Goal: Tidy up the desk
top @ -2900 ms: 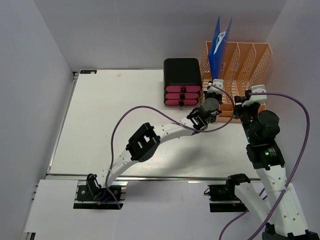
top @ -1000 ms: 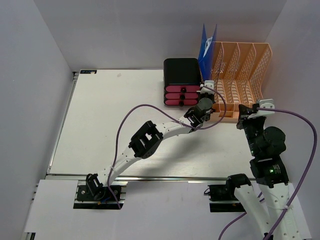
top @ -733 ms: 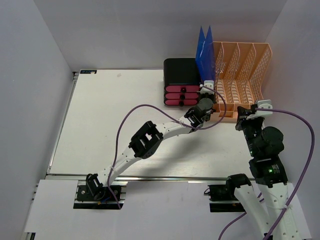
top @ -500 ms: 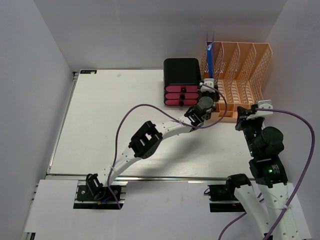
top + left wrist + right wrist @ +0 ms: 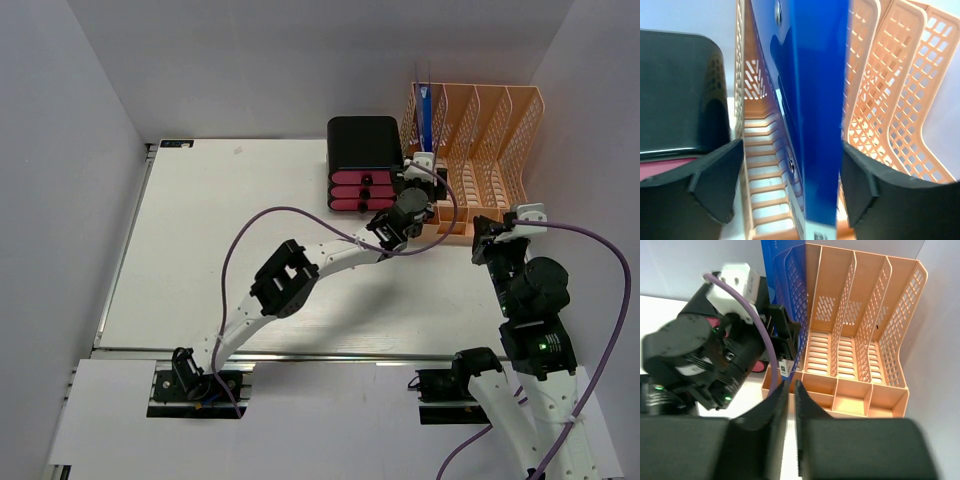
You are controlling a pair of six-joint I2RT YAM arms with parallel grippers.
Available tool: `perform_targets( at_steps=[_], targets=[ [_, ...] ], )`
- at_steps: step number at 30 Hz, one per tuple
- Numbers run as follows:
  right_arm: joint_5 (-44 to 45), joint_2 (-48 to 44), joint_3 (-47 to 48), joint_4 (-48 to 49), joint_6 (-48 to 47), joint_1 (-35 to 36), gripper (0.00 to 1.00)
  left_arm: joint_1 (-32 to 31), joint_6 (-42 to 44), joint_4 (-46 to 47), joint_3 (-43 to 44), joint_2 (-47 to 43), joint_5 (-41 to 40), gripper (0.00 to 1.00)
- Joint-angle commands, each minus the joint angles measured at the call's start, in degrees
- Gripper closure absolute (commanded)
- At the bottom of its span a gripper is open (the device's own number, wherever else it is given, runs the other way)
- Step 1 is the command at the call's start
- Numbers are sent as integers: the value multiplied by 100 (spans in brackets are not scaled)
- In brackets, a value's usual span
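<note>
Blue folders (image 5: pixel 426 115) stand upright in the leftmost slot of the peach lattice rack (image 5: pixel 490 140) at the back right of the white desk (image 5: pixel 220 230). My left gripper (image 5: pixel 424 168) sits at that slot's front, open. In the left wrist view the folders (image 5: pixel 815 100) rise between its fingers. They lie close against the right finger (image 5: pixel 865 185) and well apart from the left one. My right gripper (image 5: pixel 487 232) hovers in front of the rack. Its fingers (image 5: pixel 791 390) stand only a narrow slit apart, with nothing between them.
A black drawer unit with pink drawers (image 5: pixel 365 165) stands just left of the rack, close to my left wrist. The rack's other slots (image 5: pixel 860 330) hold nothing. A metal rail (image 5: pixel 300 352) runs along the desk's near edge, and grey walls close in behind and at the right.
The blue folders went down into the rack's leftmost slot. My left gripper opened off them. My right arm drew back from the rack.
</note>
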Motion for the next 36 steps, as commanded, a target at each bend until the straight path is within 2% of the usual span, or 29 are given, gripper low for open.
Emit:
perform_targets(
  at_steps=[1, 2, 3, 5, 7, 10, 14, 19, 25, 26, 30, 36],
  targets=[
    [-40, -98, 119, -43, 49, 8, 82, -124, 9, -207, -448, -1230, -125, 13],
    [-58, -98, 136, -96, 84, 8, 71, -124, -78, -277, -771, -1371, -187, 10],
    [-110, -98, 171, -114, 84, 8, 67, -124, -140, -408, -897, -1616, -240, 5],
    [-154, -98, 207, -166, 128, 8, 61, -177, -124, -454, -1274, -1907, -380, 3],
    [-207, -89, 268, -210, 137, -1, 59, -177, -132, -358, -2064, -2460, -469, 2],
    [-321, -37, 330, -298, 128, -1, 48, -239, -307, -295, -3145, -3339, -679, 2],
    [-488, 95, 461, -456, 49, -1, 38, -414, -816, -1006, -4402, -4587, -890, 2],
    [-1049, 200, 409, -465, -91, 16, 31, -528, -1624, -2874, -5466, -6246, -776, 2],
    [-1552, 622, 540, -562, -179, -1, 28, -529, -1828, -4327, -6310, -7874, -557, 2],
    [-1656, 675, 567, -545, -197, -1, 27, -529, -1811, -4434, -6390, -8303, -522, 2],
    [-1824, 1104, 804, -536, -249, 16, 23, -529, -1513, -5040, -6531, -9105, -119, 2],
    [-1956, 2001, 1603, -904, -513, 34, 26, -529, -1117, -5411, -6891, -10036, -214, 2]
  ],
)
